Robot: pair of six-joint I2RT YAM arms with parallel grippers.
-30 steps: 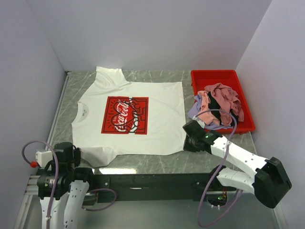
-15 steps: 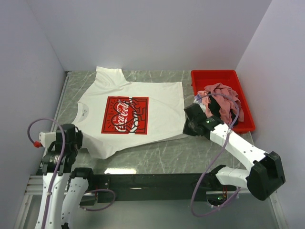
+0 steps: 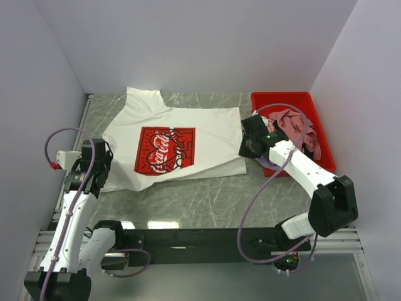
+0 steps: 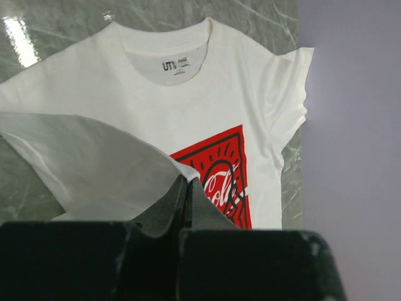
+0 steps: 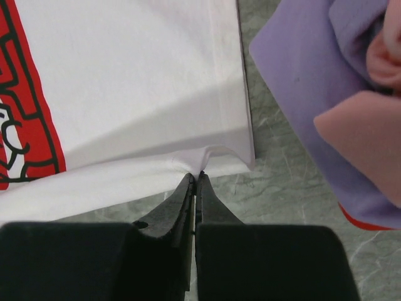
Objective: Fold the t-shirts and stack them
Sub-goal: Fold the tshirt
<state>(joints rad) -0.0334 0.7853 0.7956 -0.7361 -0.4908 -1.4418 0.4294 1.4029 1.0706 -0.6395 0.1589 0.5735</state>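
Barely begun: first fold in hand, nothing stacked.
White tee (image 3: 188,135) lies print-up on the table (image 3: 188,207), its near edge raised, with the left gripper (image 4: 187,188) clenched on the sleeve side and the right gripper (image 5: 195,180) on the hem corner. Other tees (image 3: 291,120) sit bunched in the bin (image 3: 282,96), partly behind the right gripper, so their count is unclear.

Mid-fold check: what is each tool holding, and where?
Both grip the white Coca-Cola t-shirt: left tool its near sleeve, right tool its near hem corner.
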